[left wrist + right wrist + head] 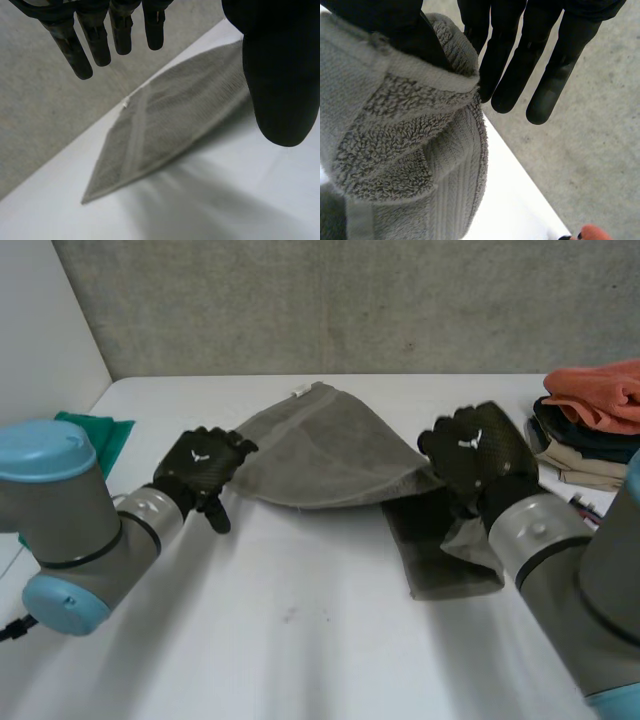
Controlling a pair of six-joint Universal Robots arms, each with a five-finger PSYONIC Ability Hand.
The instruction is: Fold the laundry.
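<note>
The right hand (475,455), in the head view, is clamped on the right part of the grey towel (330,450) and holds that part up off the white table (300,630), while another stretch of the towel drops from the hand and hangs above the table nearer the robot. The towel spreads from there across the middle of the table to the left hand (205,472), which sits just at its left edge with its fingers relaxed and nothing in them. A green cloth (105,435) lies at the table's left side behind the left arm, and a pile of folded clothes (585,455) topped by an orange cloth (600,390) sits at the far right. In the left wrist view the left hand's fingers (95,40) are straight and apart from the thumb (280,75), released, and the grey towel (170,125) lies beyond the fingertips, its near edge raised above the table (225,195) with shadow beneath. In the right wrist view the right hand (520,50) pinches a thick fold of the towel (405,150) between its thumb (395,25) and the nearest finger; the other fingers are straight beside the fold, and the towel hangs down from the grip over the table (512,200), with the orange cloth (595,234) past the fingertips.
</note>
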